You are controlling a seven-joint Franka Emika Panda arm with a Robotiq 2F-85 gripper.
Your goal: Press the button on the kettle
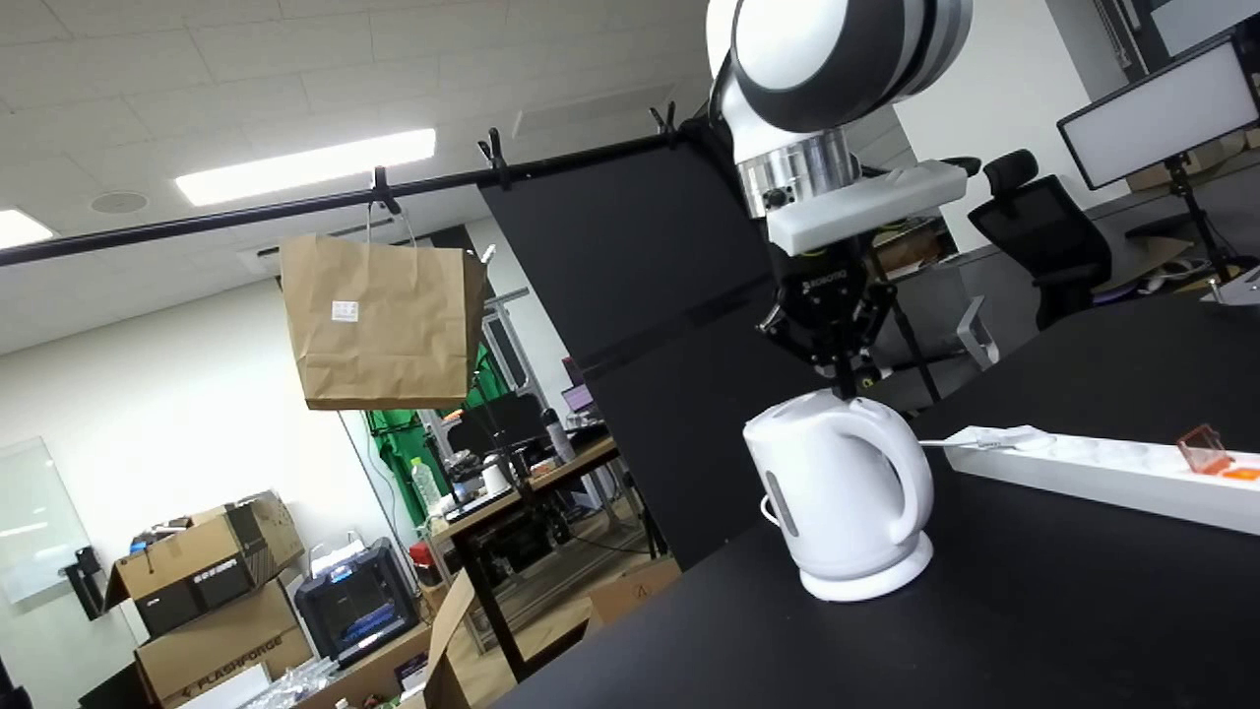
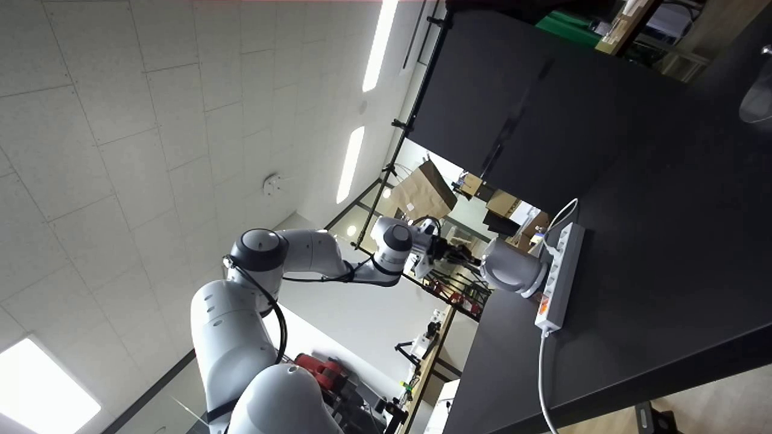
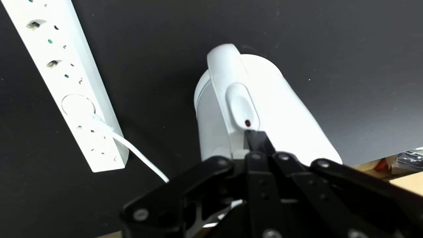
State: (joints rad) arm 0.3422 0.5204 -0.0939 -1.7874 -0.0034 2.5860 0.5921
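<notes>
The white kettle (image 1: 822, 492) stands on its round base on the black table and shows in both exterior views (image 2: 511, 265). In the wrist view the kettle (image 3: 284, 99) is seen from above, its loop handle (image 3: 222, 59) toward the top. An oval inset on the handle's top, which looks like the button (image 3: 241, 107), has a dark red dot at its near end. My gripper (image 3: 256, 133) is shut and empty, its fingertips together just beside the red dot. In both exterior views the gripper (image 1: 845, 386) points at the kettle's top (image 2: 476, 261). I cannot tell whether it touches.
A long white power strip (image 3: 74, 86) lies beside the kettle, with a white plug and cord (image 3: 142, 157) in it. An orange switch with a clear flap (image 1: 1209, 453) is on the strip. Boxes stand beyond the table's edge, and a paper bag (image 1: 379, 325) hangs behind.
</notes>
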